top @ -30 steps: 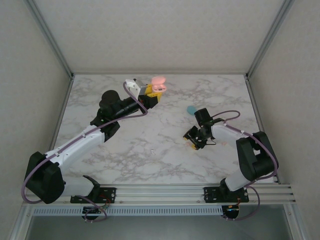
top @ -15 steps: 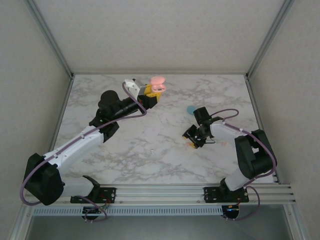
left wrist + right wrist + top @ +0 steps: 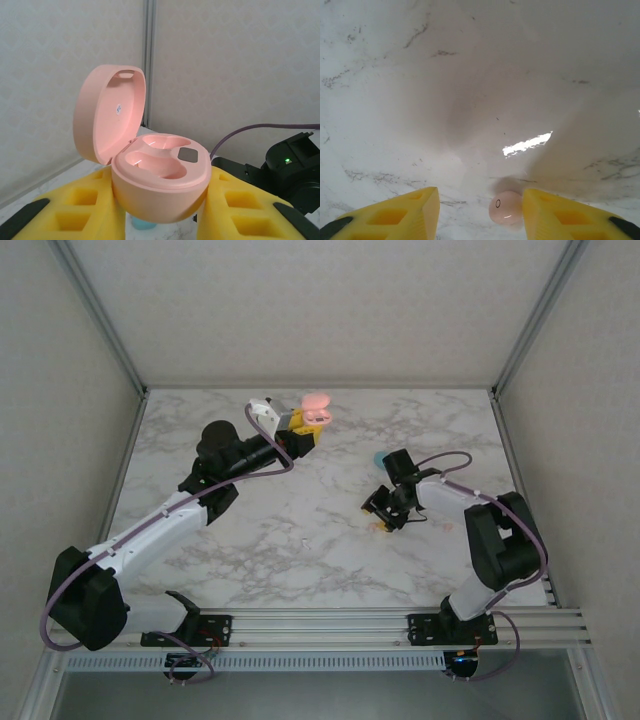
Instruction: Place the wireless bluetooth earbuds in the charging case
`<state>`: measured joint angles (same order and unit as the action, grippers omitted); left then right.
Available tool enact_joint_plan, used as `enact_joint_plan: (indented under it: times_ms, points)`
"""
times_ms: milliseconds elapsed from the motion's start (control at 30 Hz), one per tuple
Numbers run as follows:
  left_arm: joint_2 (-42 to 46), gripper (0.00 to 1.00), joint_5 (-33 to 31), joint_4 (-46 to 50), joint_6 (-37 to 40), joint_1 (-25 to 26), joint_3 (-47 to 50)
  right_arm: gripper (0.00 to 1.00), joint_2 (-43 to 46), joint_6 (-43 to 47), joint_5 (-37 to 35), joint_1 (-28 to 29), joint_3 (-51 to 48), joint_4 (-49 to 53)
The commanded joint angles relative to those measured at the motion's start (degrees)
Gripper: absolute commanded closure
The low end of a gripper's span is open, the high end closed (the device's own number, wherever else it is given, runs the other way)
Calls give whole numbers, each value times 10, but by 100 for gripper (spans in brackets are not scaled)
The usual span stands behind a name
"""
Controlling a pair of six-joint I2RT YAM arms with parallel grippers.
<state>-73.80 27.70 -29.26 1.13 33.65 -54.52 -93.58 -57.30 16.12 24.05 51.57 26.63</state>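
Since the right gripper [image 3: 481, 206] hangs with its yellow pocketed fingers [image 3: 395, 215] spread astride the pale pink, glossy, bead-shaped earbud [image 3: 506, 207], the bud lies off-centre in the gap, just beside one finger, on the white marbled table [image 3: 470, 75] right of its middle. The left gripper [image 3: 160, 215] pinches the matte pink rounded charging case [image 3: 160, 182] near the far edge, lid up, both moulded wells apparently empty; the right arm is nearer the bud.

Pink charging case [image 3: 160, 187], lid hinged upright at left, base clamped between the yellow fingers [image 3: 80, 205] of the left gripper [image 3: 160, 202]. Inside: two rounded wells, with a dark squarish patch at right. Behind, right: black arm housing [image 3: 292, 162] with green light, purple cable [image 3: 260, 131]. Backdrop: pale walls, metal corner post [image 3: 148, 55].
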Motion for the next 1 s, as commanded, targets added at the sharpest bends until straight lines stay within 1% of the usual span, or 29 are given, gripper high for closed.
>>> enact_joint_plan:
  times_ms: [0, 233, 367, 433, 567, 700, 767, 967]
  points:
    - [9, 80, -10, 5, 4, -2, -11, 52, -13, 21, -2, 6, 18, 17]
    - [9, 80, -10, 4, 4, -2, -11, 53, -20, 63, -14, 12, 45, 47]
    - [6, 80, -11, 2, 5, -2, -11, 53, -25, 85, -95, 33, 87, 140]
    - [5, 80, -11, 1, 5, -2, -11, 55, -32, 90, -123, 43, 103, 169]
    - [5, 80, -9, 2, 5, -3, -12, 58, -49, 96, -153, 60, 122, 202]
    - [6, 80, -9, 3, 6, -3, -10, 59, -67, 100, -161, 71, 133, 214]
    - [8, 80, -11, 4, 6, -3, -9, 62, -73, 104, -156, 74, 135, 212]
    - [10, 80, -12, 5, 6, -4, -8, 63, -87, 114, -135, 79, 146, 206]
